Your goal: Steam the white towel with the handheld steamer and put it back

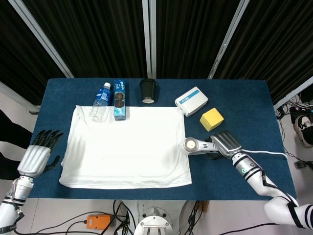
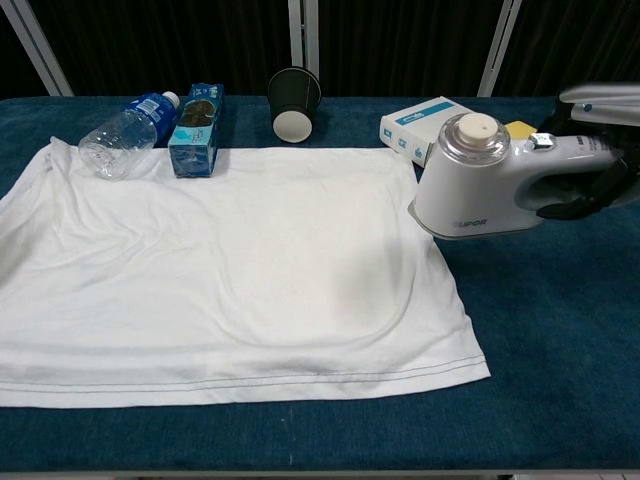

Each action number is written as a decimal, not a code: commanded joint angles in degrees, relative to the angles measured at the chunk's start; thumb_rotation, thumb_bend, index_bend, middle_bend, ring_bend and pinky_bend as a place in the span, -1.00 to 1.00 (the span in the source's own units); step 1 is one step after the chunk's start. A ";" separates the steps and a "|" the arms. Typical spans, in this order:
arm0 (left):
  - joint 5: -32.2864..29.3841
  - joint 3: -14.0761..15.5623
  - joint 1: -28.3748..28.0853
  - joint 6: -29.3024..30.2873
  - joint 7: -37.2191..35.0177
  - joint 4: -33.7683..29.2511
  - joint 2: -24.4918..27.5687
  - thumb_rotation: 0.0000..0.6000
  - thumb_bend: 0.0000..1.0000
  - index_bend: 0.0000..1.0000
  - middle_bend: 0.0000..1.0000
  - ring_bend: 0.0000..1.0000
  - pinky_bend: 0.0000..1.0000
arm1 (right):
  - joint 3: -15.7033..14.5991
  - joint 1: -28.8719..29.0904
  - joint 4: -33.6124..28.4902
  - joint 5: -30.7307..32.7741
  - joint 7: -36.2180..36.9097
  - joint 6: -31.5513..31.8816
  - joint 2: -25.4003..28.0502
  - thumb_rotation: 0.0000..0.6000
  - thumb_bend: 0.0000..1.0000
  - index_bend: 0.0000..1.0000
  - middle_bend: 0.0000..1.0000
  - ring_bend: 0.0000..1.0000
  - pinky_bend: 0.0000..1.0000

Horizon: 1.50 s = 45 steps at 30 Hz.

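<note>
The right hand grips the handheld steamer at the white towel's right edge.

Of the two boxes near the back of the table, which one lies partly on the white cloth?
The tall blue carton beside the clear plastic bottle; its near end rests on the white towel. The flat white-and-blue box lies wholly on blue tablecloth.

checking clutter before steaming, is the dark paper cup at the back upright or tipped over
Tipped over. The dark paper cup lies on its side on the blue table behind the white towel, with one round end turned toward the chest camera.
</note>
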 commanded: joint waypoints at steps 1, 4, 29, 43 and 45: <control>2.70 0.47 -4.61 -5.10 -1.49 -0.14 -2.05 1.00 -0.03 -0.82 -0.83 -1.00 -1.00 | 1.47 2.75 -1.55 1.06 -0.36 -2.98 1.39 1.00 -0.13 1.00 0.85 0.93 0.34; 3.55 0.41 -8.09 -9.06 -2.46 1.10 -4.59 1.00 0.00 -0.82 -0.83 -1.00 -1.00 | 2.54 5.48 -2.39 2.45 -0.71 -5.89 1.87 1.00 -0.13 1.00 0.86 0.94 0.36; -1.35 3.50 -16.25 -22.28 1.93 2.49 -14.21 -0.06 0.01 -0.82 -0.83 -1.00 -1.00 | 3.06 17.19 7.41 21.10 -13.38 -5.86 -14.38 1.00 -0.13 1.00 0.87 0.95 0.37; -2.97 4.68 -16.85 -22.84 3.82 1.85 -14.47 -0.14 0.01 -0.82 -0.83 -1.00 -1.00 | 0.09 21.00 12.29 22.82 -17.16 -7.22 -22.03 1.00 -0.13 1.00 0.87 0.95 0.37; -3.27 4.76 -16.97 -22.99 3.95 1.72 -14.53 -0.14 0.01 -0.82 -0.83 -1.00 -1.00 | -0.58 21.08 11.97 22.37 -17.39 -7.35 -22.41 1.00 -0.13 1.00 0.87 0.95 0.37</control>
